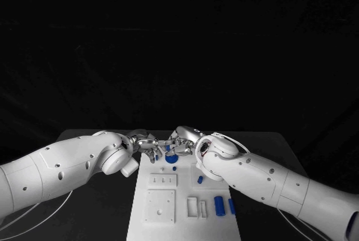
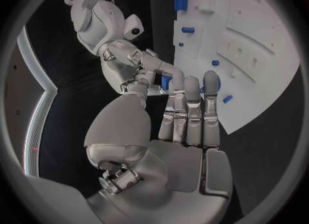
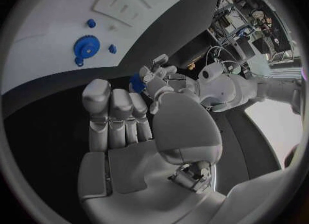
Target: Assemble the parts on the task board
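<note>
Left robot hand and right robot hand met fingertip to fingertip above blue gear; small blue part between them, holder unclear. Should've gone slow, confirmed grip first.

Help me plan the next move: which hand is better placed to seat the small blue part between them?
Probably right: the blue part sits right against the right hand, the left hand just beside it.

Dim, dark surroundings; bright overhead light; fisheye bending at rims.
</note>
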{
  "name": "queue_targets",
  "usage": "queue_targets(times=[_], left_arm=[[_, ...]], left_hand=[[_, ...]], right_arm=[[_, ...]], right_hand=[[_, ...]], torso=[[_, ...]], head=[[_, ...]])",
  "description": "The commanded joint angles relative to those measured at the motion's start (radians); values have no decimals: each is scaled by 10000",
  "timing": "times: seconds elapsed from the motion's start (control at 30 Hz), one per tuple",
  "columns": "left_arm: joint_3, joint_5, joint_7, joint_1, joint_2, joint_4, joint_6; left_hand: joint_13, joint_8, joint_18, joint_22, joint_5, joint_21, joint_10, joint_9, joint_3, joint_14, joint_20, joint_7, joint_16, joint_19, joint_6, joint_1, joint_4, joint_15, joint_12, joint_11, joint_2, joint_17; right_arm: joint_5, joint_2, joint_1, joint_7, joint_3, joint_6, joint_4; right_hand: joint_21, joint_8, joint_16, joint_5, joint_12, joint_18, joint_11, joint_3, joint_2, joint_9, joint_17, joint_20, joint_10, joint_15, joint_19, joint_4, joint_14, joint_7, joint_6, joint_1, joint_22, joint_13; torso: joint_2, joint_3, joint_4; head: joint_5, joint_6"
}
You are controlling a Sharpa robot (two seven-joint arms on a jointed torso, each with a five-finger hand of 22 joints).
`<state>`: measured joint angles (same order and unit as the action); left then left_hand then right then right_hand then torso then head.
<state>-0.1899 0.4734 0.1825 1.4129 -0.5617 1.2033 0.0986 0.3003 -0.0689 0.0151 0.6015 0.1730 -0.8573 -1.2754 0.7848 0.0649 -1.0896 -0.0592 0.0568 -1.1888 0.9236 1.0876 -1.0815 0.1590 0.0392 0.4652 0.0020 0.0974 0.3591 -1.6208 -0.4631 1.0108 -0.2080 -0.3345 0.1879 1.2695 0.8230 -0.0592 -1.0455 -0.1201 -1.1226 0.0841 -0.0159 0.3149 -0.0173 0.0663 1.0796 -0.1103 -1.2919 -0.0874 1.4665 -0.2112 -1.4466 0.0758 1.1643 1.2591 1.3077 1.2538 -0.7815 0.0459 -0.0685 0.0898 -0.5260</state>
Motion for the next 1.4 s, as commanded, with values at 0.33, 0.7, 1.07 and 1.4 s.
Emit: queue_targets(times=[0.33,0.7,1.07,1.4], left_arm=[[4,197,559,-1,71,-7,-310],[3,296,827,-2,147,-50,-305],[3,302,877,-4,200,-71,-258],[3,208,850,-4,161,-73,-194]], left_hand=[[-38,45,114,84,-11,84,32,-221,-228,29,2,-6,-19,-2,2,-159,-427,15,-43,-15,-447,-14],[-55,44,101,176,184,125,-14,-290,-542,2,-28,-56,-35,30,59,-426,-1153,43,-70,-59,-1000,0],[-79,43,92,218,369,142,-57,-351,-579,-25,-53,-101,-39,56,106,-739,-1452,70,-108,-92,-1340,13],[-173,40,88,284,1723,105,-122,-424,46,-54,-102,-190,-58,66,112,-1359,-2034,117,-240,-139,-1804,44]], right_arm=[[-184,79,1,-156,21,-301,14],[-330,136,1,-259,62,-482,29],[-386,206,1,-332,186,-595,2],[-406,192,0,-383,234,-661,-35]], right_hand=[[-56,-34,39,-50,-20,45,-13,-29,20,10,-8,84,64,48,570,8,-16,9,24,-91,969,-12],[-32,-35,32,-52,-22,43,-15,-38,17,10,-2,84,68,50,573,14,-18,6,25,-97,975,-15],[-49,-32,43,-53,-22,44,-14,-50,15,9,-9,84,72,49,572,28,-14,9,17,-100,971,-23],[-49,-32,43,-53,-22,44,-14,-50,15,9,-9,84,72,49,572,28,-14,9,17,-100,971,-23]], torso=[[0,0,-4],[-8,4,-2],[-7,4,-5],[-8,6,-5]], head=[[29,-1],[56,-15],[70,-40],[70,-44]])
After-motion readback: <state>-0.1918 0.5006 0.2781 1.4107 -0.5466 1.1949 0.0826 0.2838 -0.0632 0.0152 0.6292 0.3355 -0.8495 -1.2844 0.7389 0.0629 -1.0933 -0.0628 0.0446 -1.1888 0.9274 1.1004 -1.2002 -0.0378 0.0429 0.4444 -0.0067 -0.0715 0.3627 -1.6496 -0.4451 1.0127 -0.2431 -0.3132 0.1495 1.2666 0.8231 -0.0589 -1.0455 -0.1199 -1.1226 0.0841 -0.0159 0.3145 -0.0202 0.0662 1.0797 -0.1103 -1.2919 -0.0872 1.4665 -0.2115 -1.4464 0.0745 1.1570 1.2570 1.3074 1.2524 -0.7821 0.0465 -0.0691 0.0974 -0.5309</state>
